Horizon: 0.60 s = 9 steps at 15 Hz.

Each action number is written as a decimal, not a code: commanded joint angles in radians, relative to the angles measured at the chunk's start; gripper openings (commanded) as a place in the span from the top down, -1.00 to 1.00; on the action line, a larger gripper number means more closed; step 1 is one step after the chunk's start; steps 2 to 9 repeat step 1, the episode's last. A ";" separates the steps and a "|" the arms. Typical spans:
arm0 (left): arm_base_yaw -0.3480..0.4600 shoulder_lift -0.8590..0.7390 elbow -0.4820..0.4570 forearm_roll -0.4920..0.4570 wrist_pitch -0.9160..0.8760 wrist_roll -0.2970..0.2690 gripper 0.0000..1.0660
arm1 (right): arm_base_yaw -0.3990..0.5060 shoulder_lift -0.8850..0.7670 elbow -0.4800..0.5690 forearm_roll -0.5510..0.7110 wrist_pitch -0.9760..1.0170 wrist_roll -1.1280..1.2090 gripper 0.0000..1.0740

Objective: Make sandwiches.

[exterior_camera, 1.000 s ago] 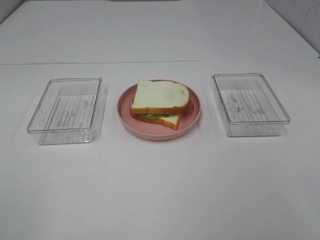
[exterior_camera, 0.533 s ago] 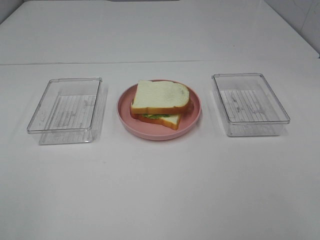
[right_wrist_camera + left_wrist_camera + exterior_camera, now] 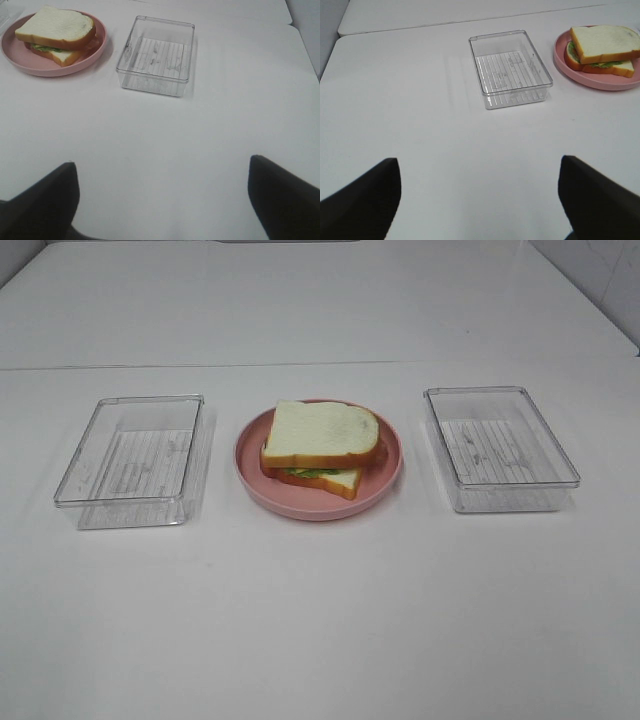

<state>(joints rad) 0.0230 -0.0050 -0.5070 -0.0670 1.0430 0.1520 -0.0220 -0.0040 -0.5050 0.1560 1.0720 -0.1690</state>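
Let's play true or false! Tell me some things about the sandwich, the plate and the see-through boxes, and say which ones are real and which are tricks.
1. The sandwich sits on a pink plate. True.
2. The left tray is full of cheese. False: nothing lies in it.
3. The plate stands between the two clear trays. True.
4. The right claw is squeezing the bread. False: it is open, holding nothing, away from the sandwich.
5. Green lettuce peeks out between the bread slices. True.
6. The right tray has a lid on it. False: it is open on top.
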 commanded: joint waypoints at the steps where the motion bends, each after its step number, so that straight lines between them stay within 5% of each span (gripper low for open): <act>1: 0.001 -0.017 0.004 -0.012 -0.017 -0.001 -0.51 | -0.004 -0.020 0.001 0.001 -0.006 -0.008 -0.50; 9: 0.001 -0.017 0.004 -0.012 -0.017 -0.001 -0.51 | -0.004 -0.020 0.001 0.001 -0.006 -0.008 -0.50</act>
